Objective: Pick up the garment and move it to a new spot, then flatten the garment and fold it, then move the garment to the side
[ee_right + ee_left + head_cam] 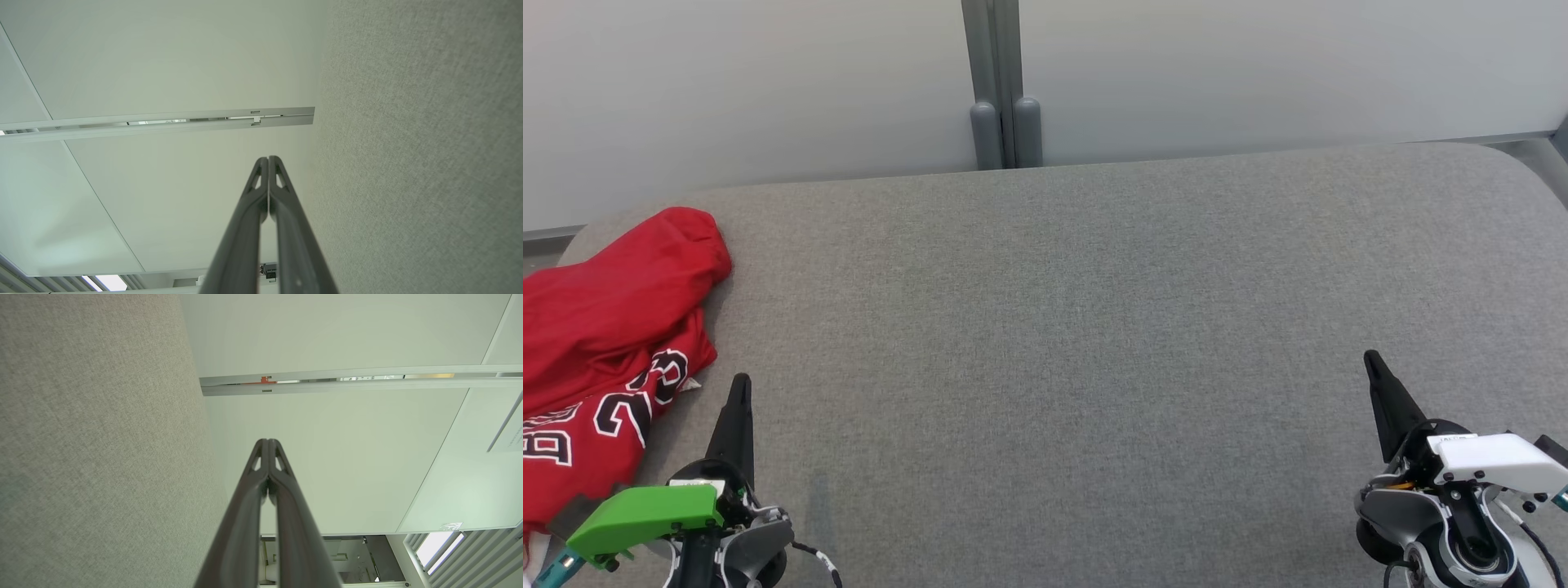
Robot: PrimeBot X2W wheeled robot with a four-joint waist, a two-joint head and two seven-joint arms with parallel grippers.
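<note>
A red garment (600,327) with white and black lettering lies crumpled at the left edge of the grey fabric table (1078,327) in the head view. My left gripper (740,384) is shut with nothing in it, at the lower left, just right of the garment and apart from it. At the lower right my right gripper (1372,359) is shut and empty too, far from the garment. In the left wrist view the left gripper's tips (268,442) press together, and in the right wrist view the right gripper's tips (268,158) do the same.
Pale wall panels (768,82) with a grey post (1003,82) stand behind the table's far edge. The table's rounded corner (1511,159) is at the far right. Both wrist views look along the grey table surface (81,457) towards the pale panels (163,61).
</note>
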